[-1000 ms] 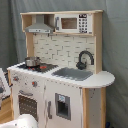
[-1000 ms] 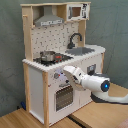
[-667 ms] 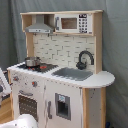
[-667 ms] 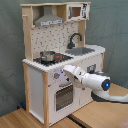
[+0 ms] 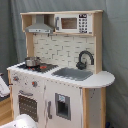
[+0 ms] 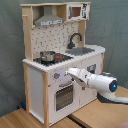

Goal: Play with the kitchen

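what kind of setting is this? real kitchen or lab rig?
Likely a lab or studio setup, not a real kitchen: a toy play kitchen stands on a wooden tabletop, a grey curtain backdrop hangs behind it, and a robot arm reaches toward its front.

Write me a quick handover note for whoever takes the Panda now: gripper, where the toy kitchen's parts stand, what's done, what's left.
Gripper: in front of the kitchen, short of the knobs above the oven door; it is open.
Kitchen: upright on the wooden tabletop. Small pot on the hob, sink and black faucet beside it, microwave and range hood above.
Done: arm has not reached the knobs yet.
Left: work the knob; oven door looks closed.
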`<control>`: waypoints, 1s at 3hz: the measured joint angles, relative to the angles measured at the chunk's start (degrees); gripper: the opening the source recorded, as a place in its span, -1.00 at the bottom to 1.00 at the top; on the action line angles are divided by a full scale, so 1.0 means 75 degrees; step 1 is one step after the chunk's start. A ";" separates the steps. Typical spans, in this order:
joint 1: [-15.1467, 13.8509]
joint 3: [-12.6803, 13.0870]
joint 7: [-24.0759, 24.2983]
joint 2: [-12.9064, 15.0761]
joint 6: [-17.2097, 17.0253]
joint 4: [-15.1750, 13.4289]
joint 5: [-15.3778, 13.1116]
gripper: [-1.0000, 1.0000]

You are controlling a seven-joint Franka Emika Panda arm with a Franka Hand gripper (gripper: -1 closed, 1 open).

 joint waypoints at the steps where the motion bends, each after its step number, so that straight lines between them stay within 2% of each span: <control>1: 0.0559 0.0000 -0.0395 -0.0056 -0.0104 -0.0503 -0.0003 1.00; 2: 0.1074 0.0003 -0.0707 -0.0059 -0.0197 -0.0985 -0.0013 1.00; 3: 0.1716 0.0017 -0.0816 -0.0157 -0.0516 -0.1346 -0.0040 1.00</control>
